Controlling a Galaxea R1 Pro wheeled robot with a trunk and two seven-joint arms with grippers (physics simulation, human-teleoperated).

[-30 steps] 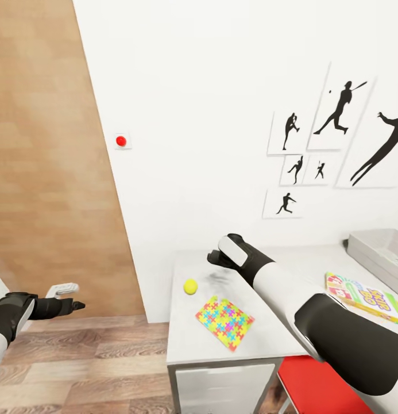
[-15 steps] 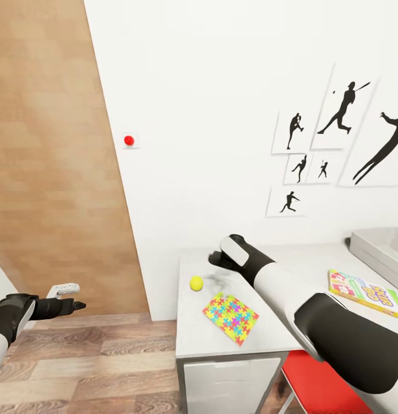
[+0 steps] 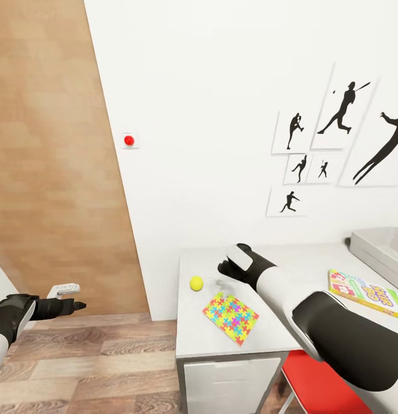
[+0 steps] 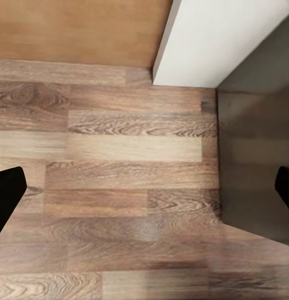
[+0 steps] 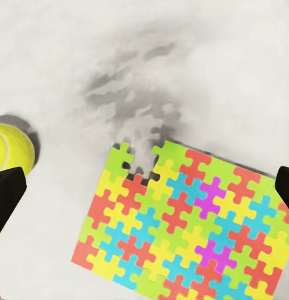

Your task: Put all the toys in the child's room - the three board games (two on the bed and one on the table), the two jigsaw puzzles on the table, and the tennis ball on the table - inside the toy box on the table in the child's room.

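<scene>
Your right hand [image 3: 226,269] hangs above the surface [image 3: 267,339], its fingers [image 5: 8,190] spread wide and empty, between the tennis ball [image 3: 196,283] and the jigsaw puzzle [image 3: 230,317] that lie near each other below it. A board game [image 3: 366,294] rests farther right, just in front of the toy box [image 3: 380,248]. Your left hand [image 3: 72,296] hovers over the wood floor [image 4: 119,187], seemingly open and holding nothing.
</scene>
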